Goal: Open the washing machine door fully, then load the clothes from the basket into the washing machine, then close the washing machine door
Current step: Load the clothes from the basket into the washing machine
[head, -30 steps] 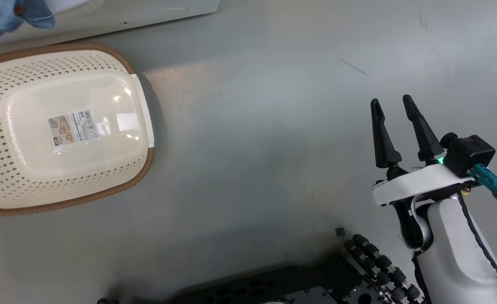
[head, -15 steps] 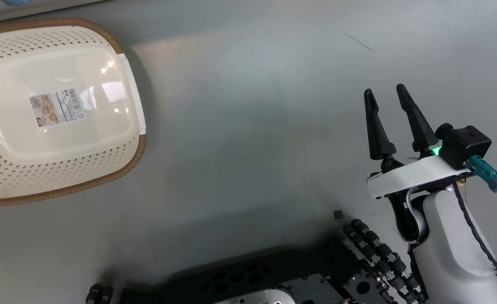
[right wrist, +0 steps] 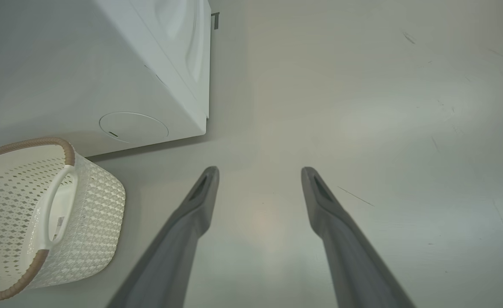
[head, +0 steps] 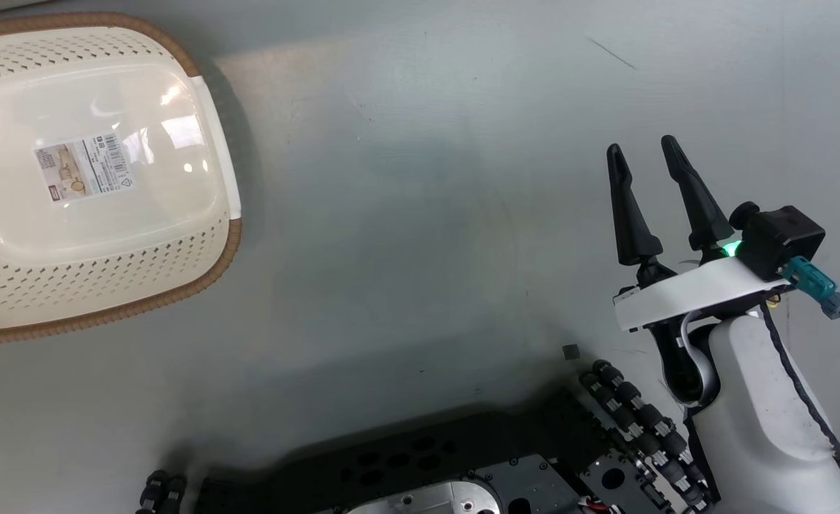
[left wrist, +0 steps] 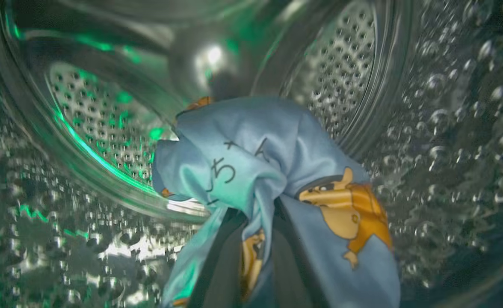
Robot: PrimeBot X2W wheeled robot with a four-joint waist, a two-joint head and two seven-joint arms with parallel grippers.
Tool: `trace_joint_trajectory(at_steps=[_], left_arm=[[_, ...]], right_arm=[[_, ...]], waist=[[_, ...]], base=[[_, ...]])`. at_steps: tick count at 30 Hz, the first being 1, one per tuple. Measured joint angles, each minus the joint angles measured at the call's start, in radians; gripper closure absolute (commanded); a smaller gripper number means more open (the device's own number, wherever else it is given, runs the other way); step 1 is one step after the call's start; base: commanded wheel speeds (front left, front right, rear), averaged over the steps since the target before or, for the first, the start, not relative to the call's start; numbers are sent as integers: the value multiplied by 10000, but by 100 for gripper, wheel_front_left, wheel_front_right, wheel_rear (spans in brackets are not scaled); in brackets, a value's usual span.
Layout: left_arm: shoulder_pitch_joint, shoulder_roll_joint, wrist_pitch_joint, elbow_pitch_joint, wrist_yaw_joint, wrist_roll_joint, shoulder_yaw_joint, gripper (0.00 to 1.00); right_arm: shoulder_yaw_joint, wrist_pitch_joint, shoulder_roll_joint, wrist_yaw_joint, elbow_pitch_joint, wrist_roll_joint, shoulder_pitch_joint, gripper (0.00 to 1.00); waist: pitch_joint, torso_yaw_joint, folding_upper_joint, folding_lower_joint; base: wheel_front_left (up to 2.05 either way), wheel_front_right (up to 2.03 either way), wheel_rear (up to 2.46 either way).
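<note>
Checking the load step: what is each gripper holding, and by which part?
Left gripper is shut on the clothes, pinching a bunched fold, inside the drum. Right gripper: open, empty.

Matt cloth clothes (left wrist: 251, 162), shiny metal drum (left wrist: 106, 115)

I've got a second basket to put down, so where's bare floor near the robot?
Bare: the grey floor between the basket and the right gripper, and the floor past the corner of the washing machine. Crowded: the robot's black base at the head view's bottom edge.
</note>
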Motion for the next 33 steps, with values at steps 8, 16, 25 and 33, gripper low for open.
trace_joint_trajectory(at_steps=[8,16,25,33], left_arm=[[-676,431,-1569,-412,107,780,-180,100],[-650,90,-1404,683,190,495,-52,0],[-500,-372,-1421,1243,192,293,0,0],[-385,-543,-1452,1503,184,272,-132,0]], right_arm=[[6,0,0,0,12,77,-67,0],[-4,0,0,0,38,159,-97,0],[-255,0,-4,0,88,157,-216,0],[-339,0,-2,0,96,113,-233,0]], waist=[[58,-38,0,0],[65,-30,0,0],[-51,122,0,0],[-302,350,0,0]], base=[[0,0,0],[0,0,0],[0,0,0],[0,0,0]])
